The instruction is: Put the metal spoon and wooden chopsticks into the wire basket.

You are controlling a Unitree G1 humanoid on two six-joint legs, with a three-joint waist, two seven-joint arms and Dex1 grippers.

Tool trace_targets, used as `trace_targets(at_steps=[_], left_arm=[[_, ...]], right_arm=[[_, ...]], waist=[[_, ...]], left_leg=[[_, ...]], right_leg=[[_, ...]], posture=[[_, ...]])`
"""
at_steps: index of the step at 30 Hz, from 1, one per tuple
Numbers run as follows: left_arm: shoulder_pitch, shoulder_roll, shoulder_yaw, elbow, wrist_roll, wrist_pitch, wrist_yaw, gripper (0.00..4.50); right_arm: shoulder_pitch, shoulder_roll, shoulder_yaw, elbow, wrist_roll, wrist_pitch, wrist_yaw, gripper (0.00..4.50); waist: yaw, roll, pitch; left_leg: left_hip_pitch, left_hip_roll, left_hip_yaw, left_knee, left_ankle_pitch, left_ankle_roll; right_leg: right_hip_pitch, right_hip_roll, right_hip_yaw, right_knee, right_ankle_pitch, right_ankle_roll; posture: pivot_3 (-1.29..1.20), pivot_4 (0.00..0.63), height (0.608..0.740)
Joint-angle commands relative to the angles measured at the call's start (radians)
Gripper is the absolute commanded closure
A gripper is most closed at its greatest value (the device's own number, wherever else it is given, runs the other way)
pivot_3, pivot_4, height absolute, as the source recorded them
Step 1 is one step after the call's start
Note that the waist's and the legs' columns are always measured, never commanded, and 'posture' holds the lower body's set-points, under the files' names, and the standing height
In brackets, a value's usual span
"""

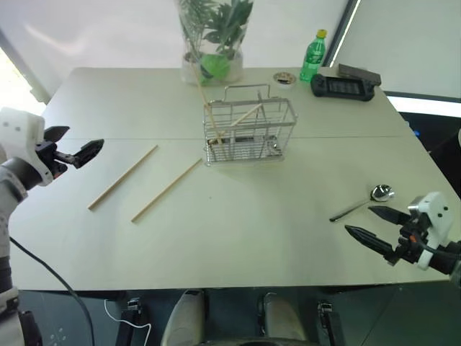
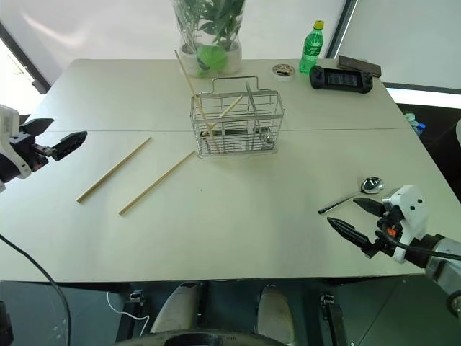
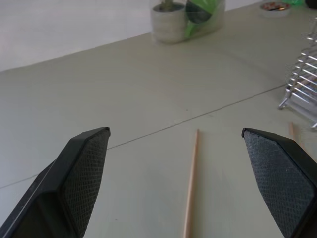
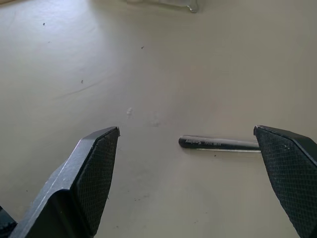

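The wire basket point(image 1: 249, 131) stands at mid-table with two wooden chopsticks leaning in it, one long stick point(image 1: 203, 95) poking out over its left rim. Two more wooden chopsticks point(image 1: 124, 176) point(image 1: 167, 189) lie flat on the table left of the basket. The metal spoon point(image 1: 363, 202) lies near the right edge, bowl away from me. My right gripper point(image 1: 359, 220) hovers open just in front of the spoon's handle point(image 4: 218, 144), not touching it. My left gripper point(image 1: 83, 140) is open above the table's left side, and a chopstick point(image 3: 190, 183) lies ahead of it.
A glass vase with a plant point(image 1: 212, 43) stands behind the basket. A green bottle point(image 1: 313, 56), a small round lid point(image 1: 284, 77) and a black handheld device point(image 1: 344, 85) sit at the back right. The table's front edge point(image 1: 216, 287) is near.
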Motion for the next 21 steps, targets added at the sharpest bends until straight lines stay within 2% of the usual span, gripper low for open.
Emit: trace_targets(at_steps=[1, 4, 8, 10, 15, 21], left_arm=[[-0.019, 0.017, -0.016, -0.084, -0.052, 0.042, -0.029, 0.01], [-0.050, 0.038, -0.061, -0.164, -0.120, 0.098, -0.087, 0.01], [-0.052, 0.092, -0.155, -0.311, -0.198, 0.127, -0.225, 0.01], [-0.063, 0.105, -0.190, -0.358, -0.227, 0.135, -0.262, 0.01], [-0.112, 0.106, -0.234, -0.401, -0.265, 0.144, -0.285, 0.01], [-0.125, 0.098, -0.229, -0.411, -0.273, 0.150, -0.252, 0.01]], right_arm=[[-0.067, -0.090, -0.032, 0.026, -0.012, -0.039, 0.069, 0.00], [-0.159, -0.214, 0.012, 0.101, -0.053, -0.108, 0.191, 0.00], [-0.415, -0.384, 0.207, 0.296, -0.152, -0.269, 0.369, 0.00], [-0.565, -0.414, 0.336, 0.396, -0.214, -0.360, 0.471, 0.00], [-0.888, -0.377, 0.653, 0.699, -0.464, -0.670, 0.720, 0.00], [-1.131, -0.312, 0.871, 1.049, -0.686, -0.986, 0.764, 0.00]], waist=[[0.000, 0.000, 0.000], [0.000, 0.000, 0.000], [-0.007, 0.001, 0.001], [-0.011, 0.002, 0.002], [-0.028, 0.004, 0.005], [-0.031, 0.005, 0.008]], left_leg=[[0.000, 0.000, 0.000, 0.000, 0.000, 0.000], [0.001, 0.000, 0.000, 0.002, 0.000, 0.000], [0.001, 0.000, 0.002, 0.003, 0.000, 0.000], [0.001, 0.001, 0.003, 0.001, 0.000, 0.000], [0.002, 0.001, 0.004, 0.000, 0.000, 0.000], [0.005, 0.001, 0.006, 0.000, 0.000, 0.000]], right_leg=[[0.000, 0.000, 0.000, 0.001, 0.000, 0.000], [0.000, 0.000, 0.000, 0.003, 0.000, 0.000], [0.000, -0.001, 0.001, 0.002, 0.000, 0.000], [0.000, -0.001, 0.001, 0.002, -0.001, 0.000], [0.000, 0.000, 0.001, 0.003, -0.002, 0.003], [0.000, 0.000, 0.003, 0.006, -0.001, 0.007]], posture=[[0.00, 0.150, 0.720], [0.00, 0.150, 0.720], [0.00, 0.150, 0.720], [0.00, 0.150, 0.720], [0.00, 0.150, 0.720], [0.00, 0.150, 0.720]])
